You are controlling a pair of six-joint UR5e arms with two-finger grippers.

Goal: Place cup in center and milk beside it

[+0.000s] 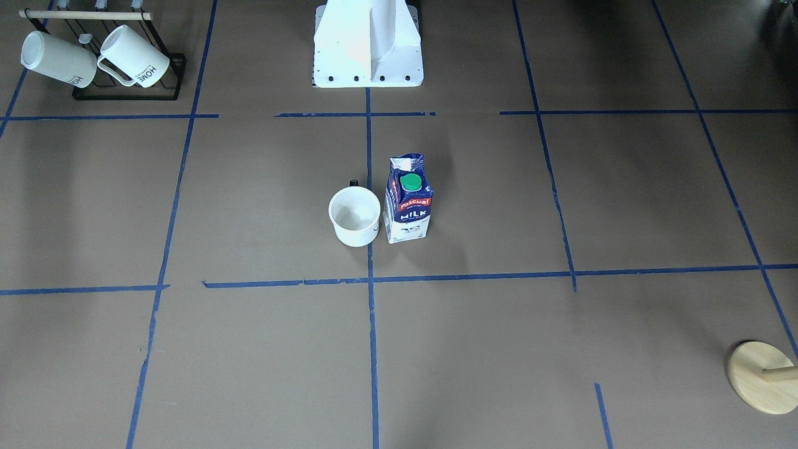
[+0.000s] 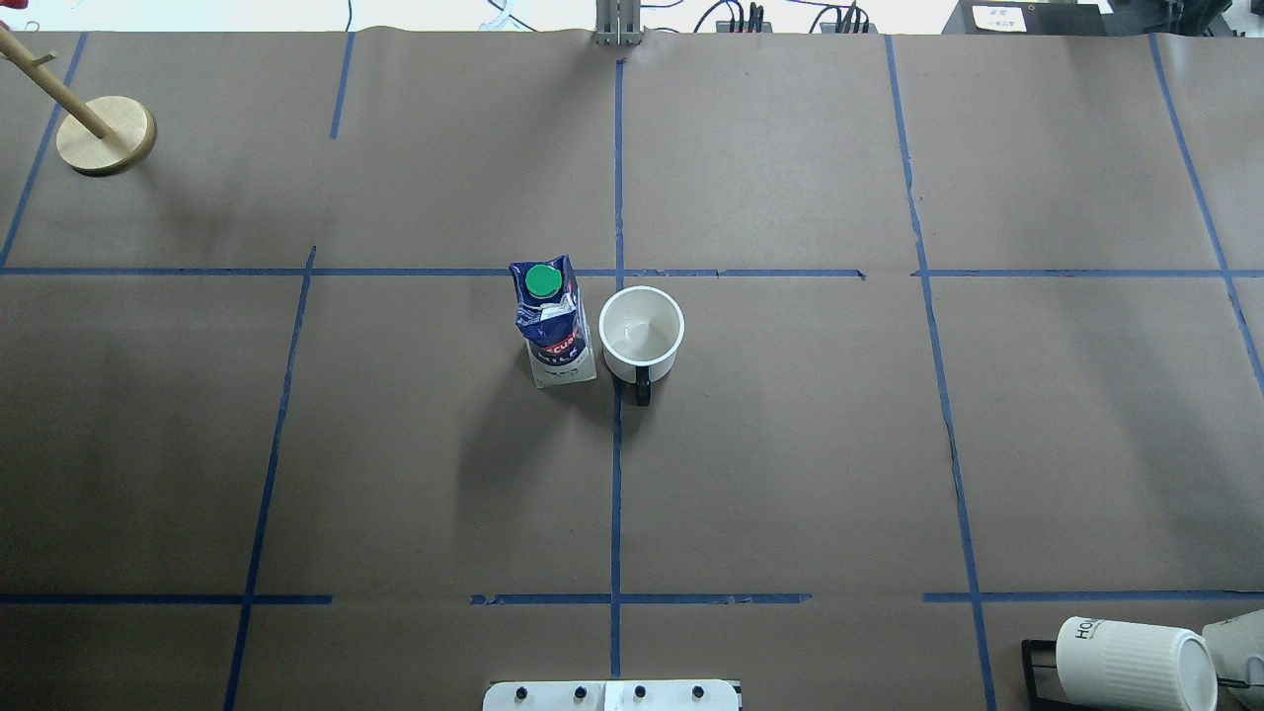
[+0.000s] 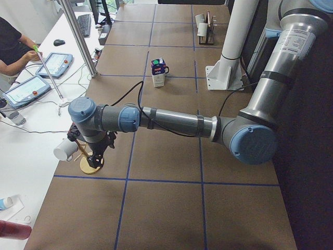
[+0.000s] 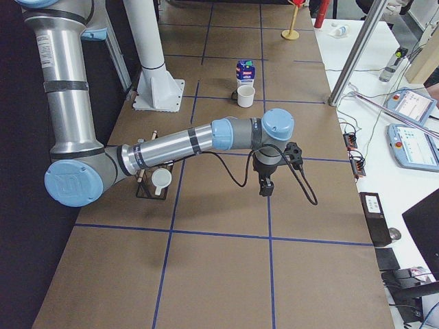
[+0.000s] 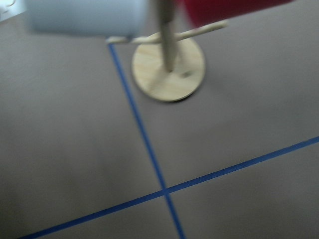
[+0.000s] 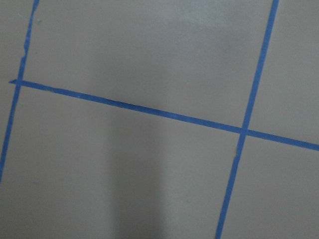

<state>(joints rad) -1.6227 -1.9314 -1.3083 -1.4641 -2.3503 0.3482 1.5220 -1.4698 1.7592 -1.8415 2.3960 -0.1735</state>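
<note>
The white cup point(image 1: 354, 216) stands upright on the central blue tape line point(image 1: 369, 262), its dark handle toward the robot base. It also shows in the overhead view point(image 2: 642, 333). The milk carton point(image 1: 408, 199) stands upright right beside it, on the robot's left of it point(image 2: 553, 324). Both arms are away from them. My left gripper point(image 3: 97, 154) hangs over a wooden stand at the table's far-left corner. My right gripper point(image 4: 265, 190) hovers over bare table on the right side. They show only in the side views; the right one is open, but I cannot tell if the left one is open or shut.
A black rack with ribbed "HOME" mugs point(image 1: 100, 59) stands near the robot's right point(image 2: 1131, 662). A wooden peg stand point(image 2: 106, 133) sits at the far left and holds a white cup point(image 3: 65, 151). The white robot base point(image 1: 368, 43) is behind the centre. An operators' desk runs along the table's far side.
</note>
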